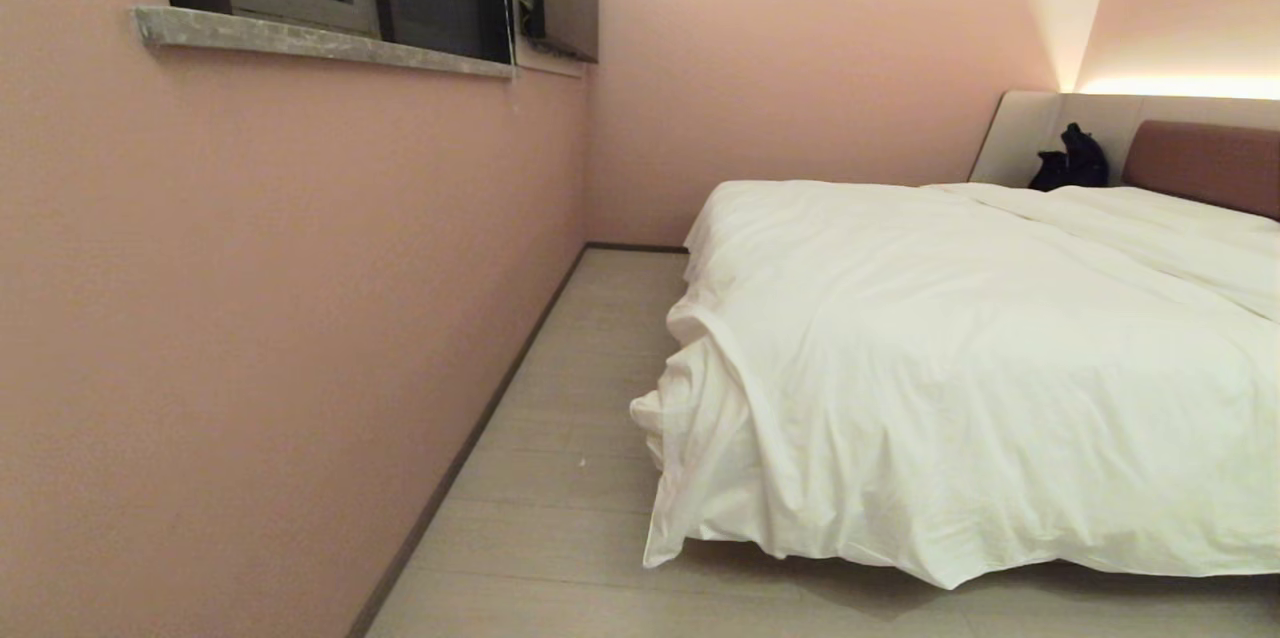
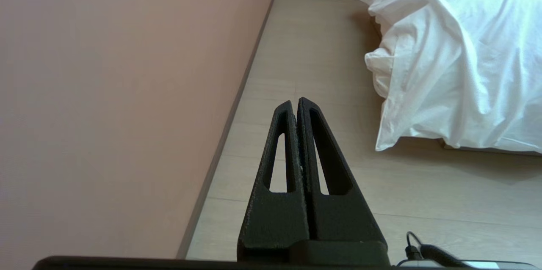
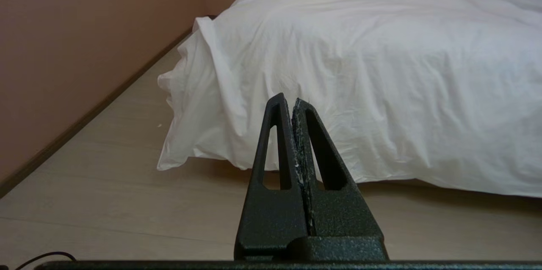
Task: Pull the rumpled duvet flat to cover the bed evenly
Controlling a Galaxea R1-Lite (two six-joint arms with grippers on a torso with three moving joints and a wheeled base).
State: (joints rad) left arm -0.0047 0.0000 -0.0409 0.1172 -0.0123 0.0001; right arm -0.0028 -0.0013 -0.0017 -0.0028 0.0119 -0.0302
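We note the duvet (image 1: 960, 368) draped over the bed (image 1: 1205, 163) at 3 o'clock, its corner hanging floorward. Left gripper (image 2: 295, 103) and right gripper (image 3: 289, 100) pressed together, empty, apart from it.

A plain white duvet (image 1: 960, 368) is being shown against pink walls (image 1: 250, 318), a pale wood-grain floor (image 1: 570, 478) and a reddish-brown headboard (image 1: 1205, 163).
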